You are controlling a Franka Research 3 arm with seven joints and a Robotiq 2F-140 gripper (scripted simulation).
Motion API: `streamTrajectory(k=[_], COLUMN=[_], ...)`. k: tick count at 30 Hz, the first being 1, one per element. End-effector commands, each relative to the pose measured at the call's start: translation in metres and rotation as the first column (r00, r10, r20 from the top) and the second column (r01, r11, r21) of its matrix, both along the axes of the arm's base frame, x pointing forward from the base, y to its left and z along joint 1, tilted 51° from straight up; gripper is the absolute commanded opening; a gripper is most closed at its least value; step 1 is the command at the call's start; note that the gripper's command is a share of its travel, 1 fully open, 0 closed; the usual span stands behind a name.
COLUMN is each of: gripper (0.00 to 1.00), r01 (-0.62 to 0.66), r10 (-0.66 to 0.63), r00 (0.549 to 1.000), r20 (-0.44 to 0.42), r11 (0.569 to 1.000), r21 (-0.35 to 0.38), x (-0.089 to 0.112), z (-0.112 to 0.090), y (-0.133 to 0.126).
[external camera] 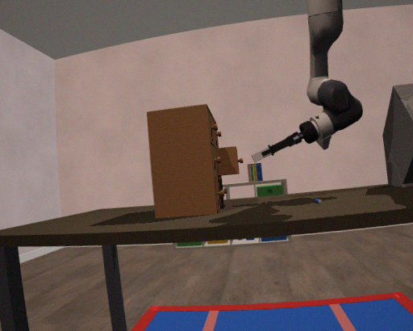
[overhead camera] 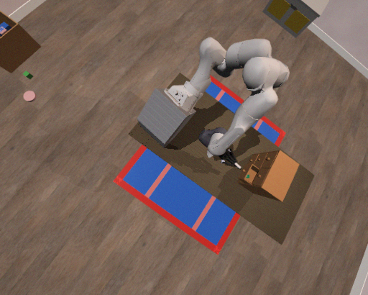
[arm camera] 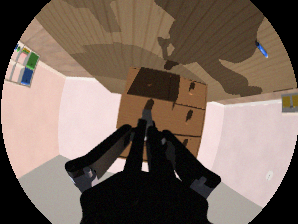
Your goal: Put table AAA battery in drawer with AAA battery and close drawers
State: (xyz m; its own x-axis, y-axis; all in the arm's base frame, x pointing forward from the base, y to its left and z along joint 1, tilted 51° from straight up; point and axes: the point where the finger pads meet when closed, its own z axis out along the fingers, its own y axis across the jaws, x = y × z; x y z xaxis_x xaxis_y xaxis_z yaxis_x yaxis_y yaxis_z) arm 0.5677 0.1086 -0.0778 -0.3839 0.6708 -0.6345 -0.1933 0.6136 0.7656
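The small wooden chest (overhead camera: 272,173) stands on the dark table, also in the exterior view (external camera: 184,161) and the wrist view (arm camera: 166,110). One drawer (external camera: 229,160) in its middle row is pulled partly out; from above (overhead camera: 250,175) a small green thing (overhead camera: 247,176) lies in it. The other drawers look pushed in. My gripper (external camera: 258,154) is shut and empty, hanging in the air a short way in front of the open drawer's knob, apart from it; it also shows from above (overhead camera: 236,165) and in the wrist view (arm camera: 148,115). The AAA battery (external camera: 317,199) (arm camera: 261,50) with a blue end lies on the table well away from the chest.
The grey robot base block (overhead camera: 164,120) (external camera: 406,137) stands at the table's other end. Blue and red mats (overhead camera: 178,199) lie on the floor beside the table. The chest stands near the table's corner.
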Motion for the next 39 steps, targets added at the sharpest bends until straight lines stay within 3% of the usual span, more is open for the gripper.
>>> streamTrajectory(k=[1, 39], gripper=[0.0, 0.0], r01=[0.002, 0.002], r10=[-0.002, -0.002], r00=[1.0, 1.0], r20=[-0.006, -0.006], r11=[1.0, 1.0], r21=[0.005, 0.005], x=[0.003, 0.052], z=[-0.001, 0.005], y=[0.001, 0.009])
